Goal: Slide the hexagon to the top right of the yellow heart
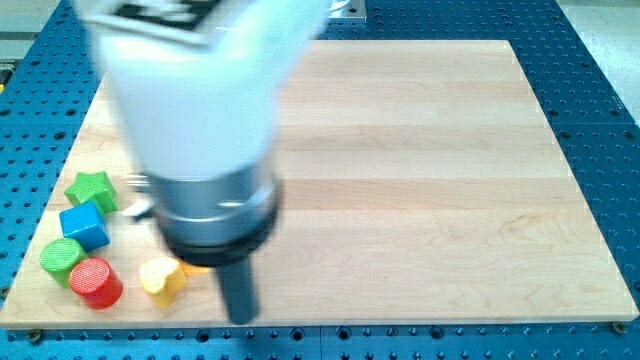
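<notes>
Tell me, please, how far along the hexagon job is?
It looks done or nearly so. My tip sits at the board's bottom edge, right of the yellow heart. The hexagon is likely the orange block; only a sliver shows beside the heart, under the arm. Little or nothing of the slide to the heart's top right remains.

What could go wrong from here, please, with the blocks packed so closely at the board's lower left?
My tip sits just right of the yellow heart, so a careless stroke could shove the heart instead. The arm hides most of the orange block beside the heart, so contact is hard to judge. The red cylinder nearby could be bumped.
</notes>
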Controlling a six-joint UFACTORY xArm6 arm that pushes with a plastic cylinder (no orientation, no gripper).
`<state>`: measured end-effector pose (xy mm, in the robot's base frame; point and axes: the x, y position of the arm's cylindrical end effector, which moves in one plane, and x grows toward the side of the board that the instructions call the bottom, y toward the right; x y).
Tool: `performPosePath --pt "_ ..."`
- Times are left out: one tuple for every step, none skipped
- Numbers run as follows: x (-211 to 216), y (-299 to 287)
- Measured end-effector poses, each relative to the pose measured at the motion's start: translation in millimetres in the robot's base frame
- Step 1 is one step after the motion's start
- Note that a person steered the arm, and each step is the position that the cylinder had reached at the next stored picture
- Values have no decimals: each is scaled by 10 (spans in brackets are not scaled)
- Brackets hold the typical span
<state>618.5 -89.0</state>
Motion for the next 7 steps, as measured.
performPosePath --pt "-5 -372" --pt "-27 -480" --pt "-91 -420" --pt "-128 -208" --pt "-222 -186" --pt "-329 -219" --pt "-444 -222"
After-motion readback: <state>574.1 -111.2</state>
